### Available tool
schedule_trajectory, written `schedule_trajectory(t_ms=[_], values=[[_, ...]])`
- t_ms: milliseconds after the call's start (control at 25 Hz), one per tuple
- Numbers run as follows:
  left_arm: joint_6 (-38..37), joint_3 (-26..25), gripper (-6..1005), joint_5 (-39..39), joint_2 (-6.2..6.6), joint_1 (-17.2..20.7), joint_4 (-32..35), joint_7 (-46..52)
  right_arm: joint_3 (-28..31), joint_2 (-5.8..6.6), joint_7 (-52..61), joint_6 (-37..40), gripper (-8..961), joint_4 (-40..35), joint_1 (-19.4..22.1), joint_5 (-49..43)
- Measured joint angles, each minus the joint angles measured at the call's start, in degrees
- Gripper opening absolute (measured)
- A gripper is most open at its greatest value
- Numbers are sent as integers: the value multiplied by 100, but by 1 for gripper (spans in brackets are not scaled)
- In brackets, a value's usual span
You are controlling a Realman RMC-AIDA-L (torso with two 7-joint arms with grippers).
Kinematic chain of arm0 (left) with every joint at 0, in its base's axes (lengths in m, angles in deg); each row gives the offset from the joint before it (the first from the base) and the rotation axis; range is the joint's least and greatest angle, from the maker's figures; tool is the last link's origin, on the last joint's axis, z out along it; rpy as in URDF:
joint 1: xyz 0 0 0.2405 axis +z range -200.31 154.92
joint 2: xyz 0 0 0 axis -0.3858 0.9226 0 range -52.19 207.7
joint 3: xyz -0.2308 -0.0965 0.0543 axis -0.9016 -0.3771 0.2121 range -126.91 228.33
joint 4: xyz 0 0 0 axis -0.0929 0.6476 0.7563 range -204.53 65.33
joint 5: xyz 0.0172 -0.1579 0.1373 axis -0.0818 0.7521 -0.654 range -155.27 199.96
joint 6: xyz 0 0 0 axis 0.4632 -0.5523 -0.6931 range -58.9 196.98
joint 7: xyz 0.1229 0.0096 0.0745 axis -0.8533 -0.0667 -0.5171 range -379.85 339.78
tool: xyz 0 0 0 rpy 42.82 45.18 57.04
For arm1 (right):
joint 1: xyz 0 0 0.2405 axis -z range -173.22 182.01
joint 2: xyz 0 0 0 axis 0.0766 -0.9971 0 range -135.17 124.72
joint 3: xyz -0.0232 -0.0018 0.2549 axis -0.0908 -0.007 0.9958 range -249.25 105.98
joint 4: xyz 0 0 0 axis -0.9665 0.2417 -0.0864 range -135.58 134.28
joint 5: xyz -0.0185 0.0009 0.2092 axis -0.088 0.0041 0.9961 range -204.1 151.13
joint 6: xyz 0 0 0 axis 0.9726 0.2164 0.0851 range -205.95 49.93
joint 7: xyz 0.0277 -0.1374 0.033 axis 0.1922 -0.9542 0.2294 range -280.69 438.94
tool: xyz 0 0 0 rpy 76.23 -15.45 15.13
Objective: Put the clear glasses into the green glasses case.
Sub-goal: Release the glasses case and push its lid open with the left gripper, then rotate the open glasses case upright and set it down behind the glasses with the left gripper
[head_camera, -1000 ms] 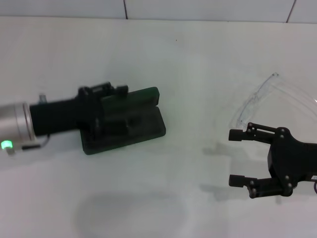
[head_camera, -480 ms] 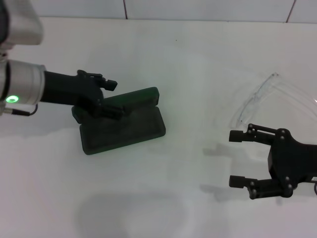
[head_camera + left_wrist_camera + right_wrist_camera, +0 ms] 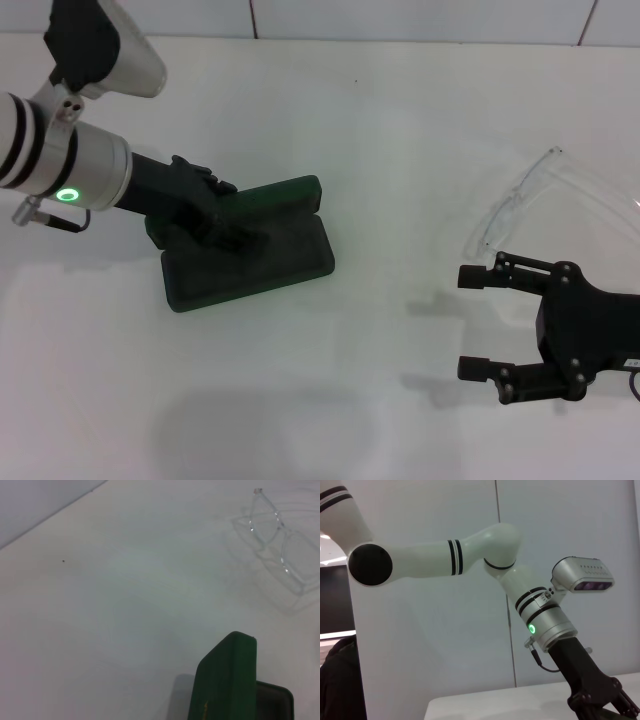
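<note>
We see the green glasses case (image 3: 248, 243) lying open on the table (image 3: 380, 120), our left gripper (image 3: 222, 212) at its lid, jaws unclear; the clear glasses (image 3: 545, 195) lie well right of it, just beyond our right gripper (image 3: 478, 322), jaws apart

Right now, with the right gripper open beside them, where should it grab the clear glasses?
Probably at the bridge of the clear glasses, coming straight down. They lie unfolded on the table, arms spread toward the far right, so the front bar is the stiffest narrow part. The right gripper sits just nearer the robot, jaws wide open.
</note>
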Motion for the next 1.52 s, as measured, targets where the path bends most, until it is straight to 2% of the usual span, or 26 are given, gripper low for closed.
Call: schedule_trajectory(t_ms=[400, 880, 1040, 1080, 1280, 1520], values=[[-17, 19, 706, -25, -3, -3, 61, -31, -4, -3, 0, -12, 882, -1, 0, -2], [-10, 53, 290, -43, -15, -2, 184, -51, -9, -10, 0, -61, 881, -1, 8, -10], [-10, 71, 196, -5, -32, 21, 418, -53, -9, -9, 0, -49, 881, -1, 17, -9], [-8, 103, 198, 7, -35, 22, 477, -55, -9, -11, -5, -48, 881, -3, 27, -9], [57, 462, 211, 247, -46, -26, 542, -285, -8, -47, -46, -42, 881, -33, 87, -10], [835, 1558, 225, 577, -46, -143, 521, -636, -13, -93, -78, -26, 881, -45, 133, -9]])
